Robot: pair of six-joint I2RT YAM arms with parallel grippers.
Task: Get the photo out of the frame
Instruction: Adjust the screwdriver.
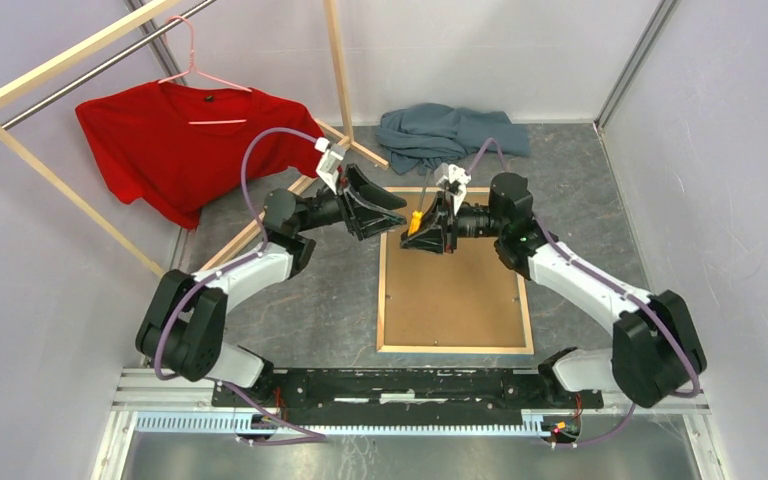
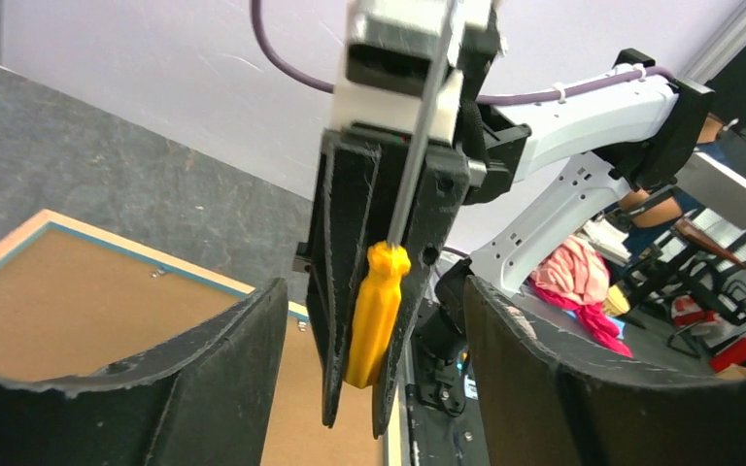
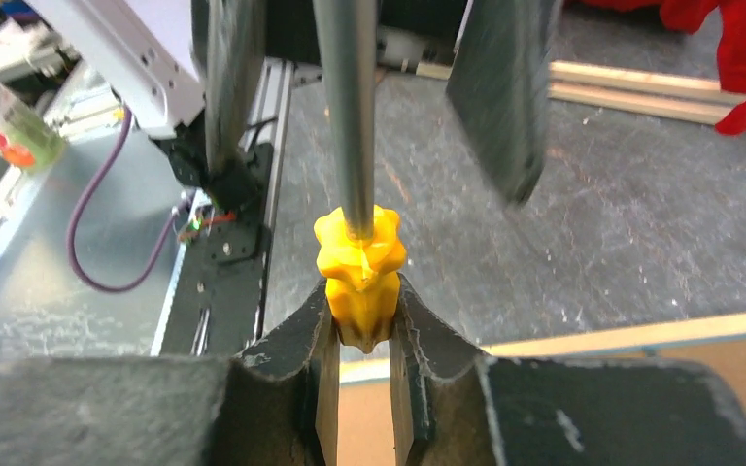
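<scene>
Right wrist view shows the right gripper (image 3: 361, 311) clenched on a screwdriver (image 3: 359, 260), the left gripper (image 2: 374, 330) released beside it, the frame (image 1: 457, 349) face-down beneath the right fingertips, its photo hidden under the backing board (image 1: 455, 295), likely thin, bendable, best lifted by an edge.

The left arm (image 1: 245, 272) and right arm (image 1: 580, 280) are built alike: white moulded shells between chunky black joint housings, with rows of small dark screw holes along the white links. A purple cable (image 1: 248, 170) loops along each arm from the black base rail (image 1: 400, 385). The left gripper (image 1: 398, 217) and right gripper (image 1: 412, 236) carry broad matte-black fingers (image 2: 204, 379) with rough, frayed edges, under white camera mounts
</scene>
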